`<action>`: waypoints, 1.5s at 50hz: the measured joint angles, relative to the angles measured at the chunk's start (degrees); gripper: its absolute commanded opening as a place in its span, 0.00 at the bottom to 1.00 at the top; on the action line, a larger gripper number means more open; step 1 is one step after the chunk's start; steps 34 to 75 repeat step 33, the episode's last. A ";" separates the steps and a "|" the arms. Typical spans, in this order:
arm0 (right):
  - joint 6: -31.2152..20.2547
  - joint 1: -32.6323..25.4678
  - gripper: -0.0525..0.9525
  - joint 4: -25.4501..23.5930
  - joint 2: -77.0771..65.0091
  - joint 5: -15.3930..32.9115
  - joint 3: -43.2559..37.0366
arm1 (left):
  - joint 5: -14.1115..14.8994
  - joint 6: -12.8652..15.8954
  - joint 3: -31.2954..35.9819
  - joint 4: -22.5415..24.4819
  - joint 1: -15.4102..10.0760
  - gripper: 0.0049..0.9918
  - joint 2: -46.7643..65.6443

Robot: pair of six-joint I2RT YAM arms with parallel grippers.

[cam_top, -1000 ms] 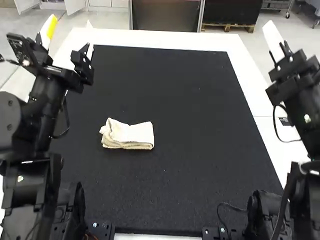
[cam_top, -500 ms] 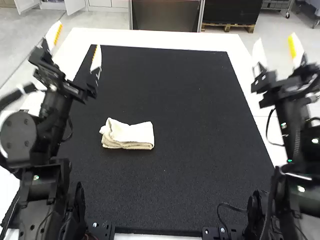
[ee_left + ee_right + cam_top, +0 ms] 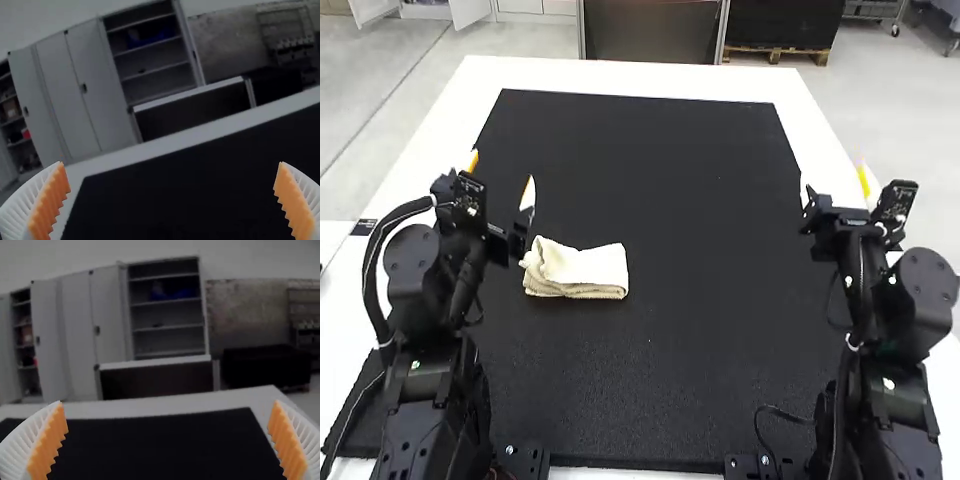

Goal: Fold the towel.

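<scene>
At the left, the left arm's gripper is held over the mat's left side, its two fingers spread wide with nothing between them. In its wrist view, the ribbed white fingers with orange pads stand well apart.

Just to the right of that gripper in the high view, the cream towel lies on the black mat, left of the middle and toward the arms' bases. It is folded into a small, thick rectangle, layers showing along its near edge; its left end is lumpy and uneven, its right end neater. The folding looks complete or nearly so, with perhaps that left end to tidy.

The towel should be light, soft and limp, not fragile, and the cloth probably grips the pads rather than slipping. To move it, pinching the whole stack across its middle seems best; taking only the top layer could open the fold. A gentle press would suit the lumpy end.

At the far right, well apart from the towel, the right arm's gripper is also wide and empty, above the white table.
</scene>
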 measured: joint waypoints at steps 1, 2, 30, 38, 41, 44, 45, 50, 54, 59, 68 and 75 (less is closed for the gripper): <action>0.04 0.00 0.97 -0.85 0.00 0.90 -0.37 | 0.26 -0.44 0.00 -0.98 0.00 0.98 0.02; 0.07 0.00 0.97 -2.01 0.00 1.57 -0.79 | 0.72 -0.87 0.00 -1.90 0.00 0.98 0.02; -2.32 -0.26 0.97 -18.18 0.20 6.21 -1.27 | -10.86 -2.99 0.00 -11.02 1.46 0.98 0.02; -2.40 -0.26 0.97 -18.18 0.20 6.23 -1.27 | -11.39 -3.02 0.00 -10.99 1.46 0.98 0.02; -2.40 -0.26 0.97 -18.18 0.20 6.23 -1.27 | -11.39 -3.02 0.00 -10.99 1.46 0.98 0.02; -2.40 -0.26 0.97 -18.18 0.20 6.23 -1.27 | -11.39 -3.02 0.00 -10.99 1.46 0.98 0.02; -2.40 -0.26 0.97 -18.18 0.20 6.23 -1.27 | -11.39 -3.02 0.00 -10.99 1.46 0.98 0.02; -2.40 -0.26 0.97 -18.18 0.20 6.23 -1.27 | -11.39 -3.02 0.00 -10.99 1.46 0.98 0.02; -2.40 -0.26 0.97 -18.18 0.20 6.23 -1.27 | -11.39 -3.02 0.00 -10.99 1.46 0.98 0.02; -2.40 -0.26 0.97 -18.18 0.20 6.23 -1.27 | -11.39 -3.02 0.00 -10.99 1.46 0.98 0.02; -2.40 -0.26 0.97 -18.18 0.20 6.23 -1.27 | -11.39 -3.02 0.00 -10.99 1.46 0.98 0.02; -2.40 -0.26 0.97 -18.18 0.20 6.23 -1.27 | -11.39 -3.02 0.00 -10.99 1.46 0.98 0.02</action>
